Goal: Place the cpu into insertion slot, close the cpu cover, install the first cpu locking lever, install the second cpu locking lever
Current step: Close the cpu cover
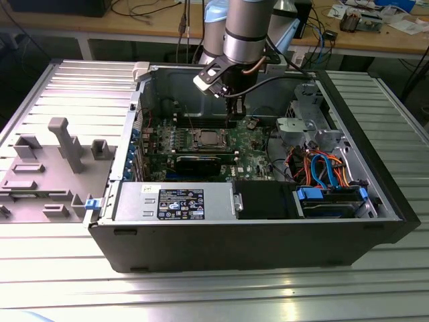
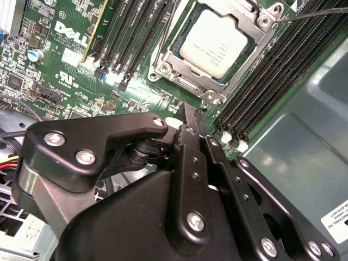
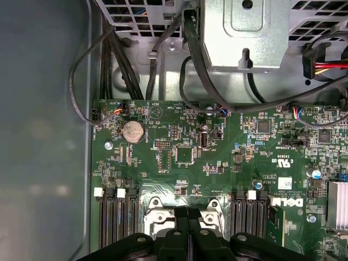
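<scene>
Claw (image 2: 193, 115) just beside cpu (image 2: 217, 42)

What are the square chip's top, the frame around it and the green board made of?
The cpu top looks like dull silver metal: pale grey, no sharp glints. The cpu cover around it seems shinier bare metal, catching bright highlights. The motherboard looks like a board with a glossy green coating, possibly fibreglass.

One cpu (image 2: 215, 43), one cpu cover (image 2: 190, 85), one green motherboard (image 2: 60, 70), one coin battery (image 3: 131, 131), one computer case (image 1: 234, 235).
</scene>
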{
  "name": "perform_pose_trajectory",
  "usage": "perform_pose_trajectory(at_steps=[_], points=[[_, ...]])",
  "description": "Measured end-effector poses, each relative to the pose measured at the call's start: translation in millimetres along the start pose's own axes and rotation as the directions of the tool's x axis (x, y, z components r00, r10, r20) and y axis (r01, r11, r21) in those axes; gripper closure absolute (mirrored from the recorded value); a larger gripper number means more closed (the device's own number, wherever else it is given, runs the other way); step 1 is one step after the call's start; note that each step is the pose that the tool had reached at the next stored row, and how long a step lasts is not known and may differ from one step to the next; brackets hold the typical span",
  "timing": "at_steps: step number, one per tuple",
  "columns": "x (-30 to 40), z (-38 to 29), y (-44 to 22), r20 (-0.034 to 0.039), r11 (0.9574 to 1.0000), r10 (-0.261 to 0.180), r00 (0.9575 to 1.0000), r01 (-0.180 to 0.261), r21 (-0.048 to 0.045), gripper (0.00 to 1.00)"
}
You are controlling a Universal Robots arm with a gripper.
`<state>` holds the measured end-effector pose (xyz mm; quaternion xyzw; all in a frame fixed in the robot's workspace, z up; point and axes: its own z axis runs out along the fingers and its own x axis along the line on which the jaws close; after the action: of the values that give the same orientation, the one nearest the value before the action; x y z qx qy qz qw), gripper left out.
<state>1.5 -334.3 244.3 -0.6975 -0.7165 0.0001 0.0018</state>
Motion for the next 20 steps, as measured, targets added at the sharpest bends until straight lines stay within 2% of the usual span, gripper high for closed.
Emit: perform_pose_trajectory(at_steps=[16,20], points=[[0.1,0.0,-2.9,0.0001,1.0000,0.000,1.0000,0.000,0.0000,0.89],[0.2,0.2,-7.1,0.0000,1.0000,0.000,1.0000,0.000,0.0000,0.89]])
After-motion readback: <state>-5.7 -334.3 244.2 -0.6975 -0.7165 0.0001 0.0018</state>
